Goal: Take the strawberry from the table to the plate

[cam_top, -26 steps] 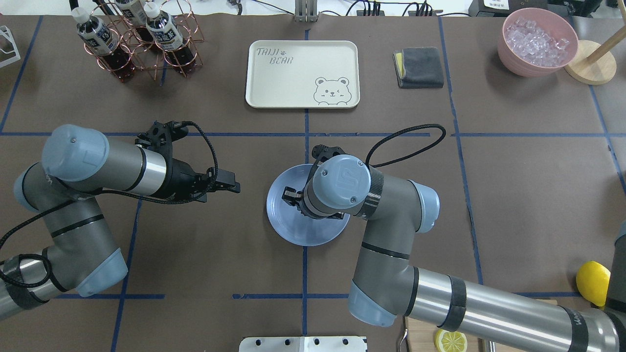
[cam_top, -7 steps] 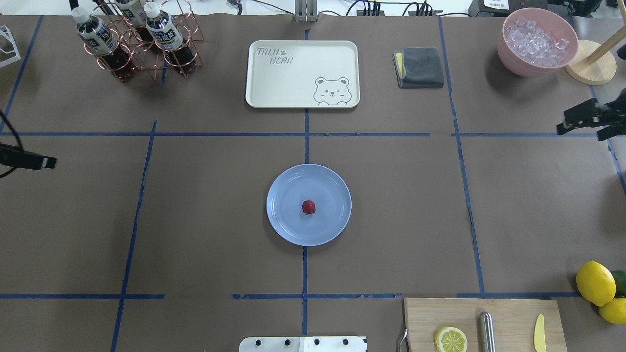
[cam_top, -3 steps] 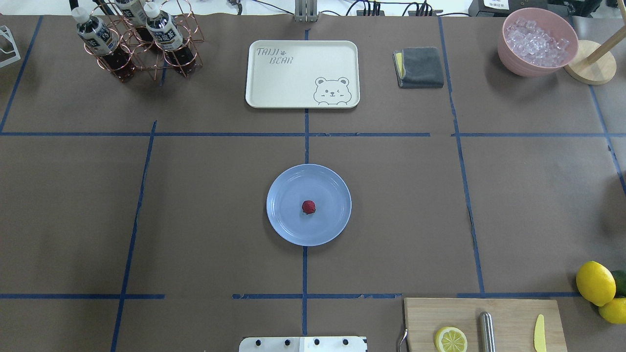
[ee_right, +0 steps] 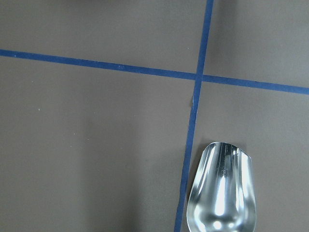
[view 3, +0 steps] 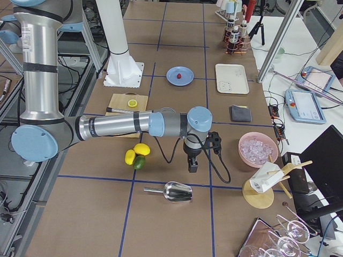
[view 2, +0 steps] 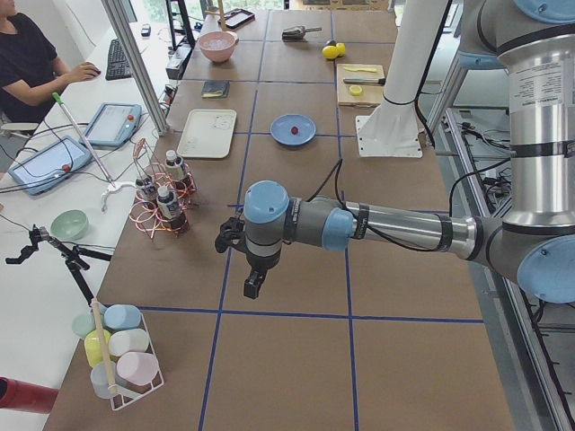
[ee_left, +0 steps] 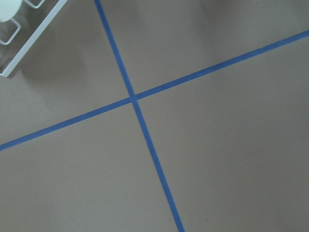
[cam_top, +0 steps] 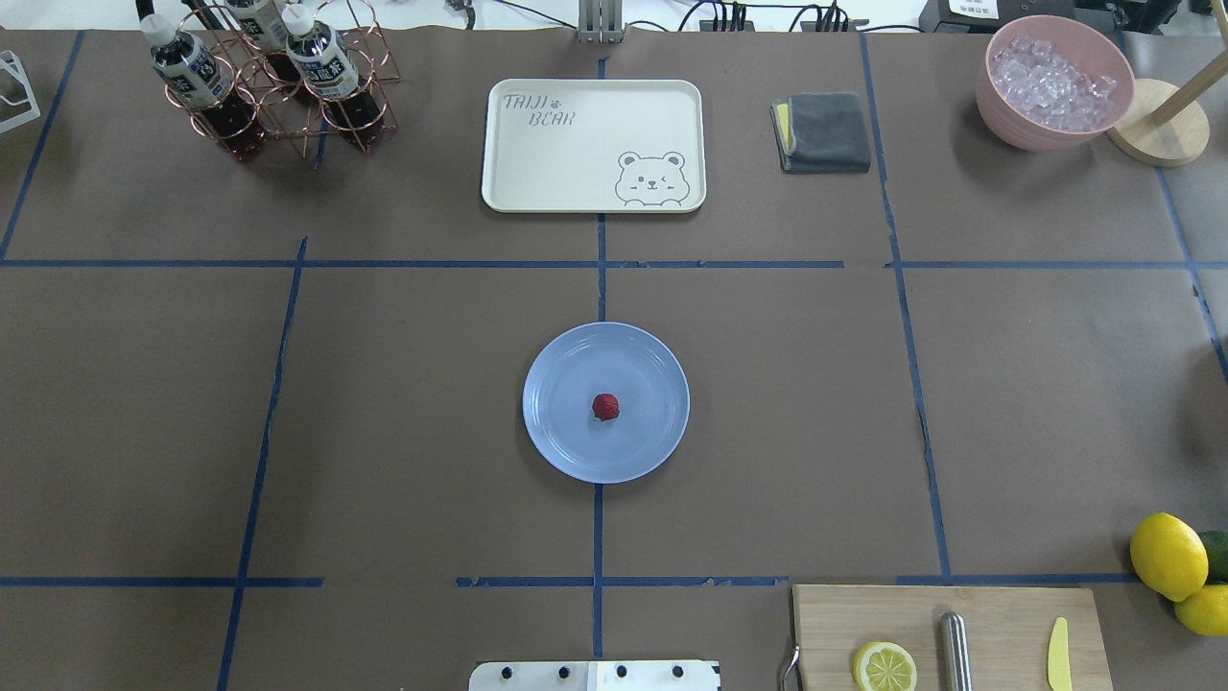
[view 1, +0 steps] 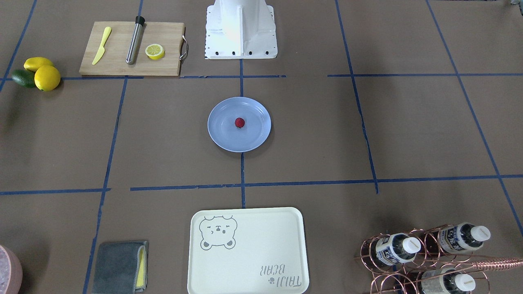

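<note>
The small dark-red strawberry lies near the middle of the round pale-blue plate, which rests at the centre of the brown table. Neither arm appears in the overhead or front views. In the left side view, my left gripper hangs over the table's near end, far from the plate. My right gripper points down near the lemons in the right side view. From these views I cannot tell whether either is open or shut. Nothing is seen held.
A cream bear tray, a grey cloth, a bottle rack and a pink bowl of ice line the far side. A cutting board with a lemon half sits front right. A metal scoop lies under the right wrist.
Both arms have pulled away from the plate and left the overhead view; earlier their tips still showed at its edges. The strawberry stays on the plate.
</note>
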You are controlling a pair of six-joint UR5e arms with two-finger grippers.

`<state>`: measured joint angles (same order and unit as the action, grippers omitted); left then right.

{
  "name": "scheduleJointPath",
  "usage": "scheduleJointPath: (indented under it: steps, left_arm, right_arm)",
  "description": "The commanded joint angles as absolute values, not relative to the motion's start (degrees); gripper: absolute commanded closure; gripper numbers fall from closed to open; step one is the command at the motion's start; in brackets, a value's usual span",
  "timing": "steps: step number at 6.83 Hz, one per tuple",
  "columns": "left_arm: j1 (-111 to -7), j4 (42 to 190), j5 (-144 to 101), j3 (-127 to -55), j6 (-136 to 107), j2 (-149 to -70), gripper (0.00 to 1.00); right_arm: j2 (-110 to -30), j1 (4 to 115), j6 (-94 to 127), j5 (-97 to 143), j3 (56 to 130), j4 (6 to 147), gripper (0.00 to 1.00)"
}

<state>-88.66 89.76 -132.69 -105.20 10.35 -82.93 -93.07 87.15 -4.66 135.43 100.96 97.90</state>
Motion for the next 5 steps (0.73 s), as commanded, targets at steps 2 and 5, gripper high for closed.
scheduleJointPath:
  steps: [2,5]
  left_arm:
    - [-89.47,79.71,-135.78,-106.09,10.46,-83.59,0.00]
    - [-89.38,79.89,-135.70,-106.43,10.89,-83.85,0.00]
  right_arm:
    - [-93.86,87.19,-4.31,137.54,100.46,97.65,0.00]
    - [-93.69,87.10,-4.31,137.55,100.63,97.38,0.00]
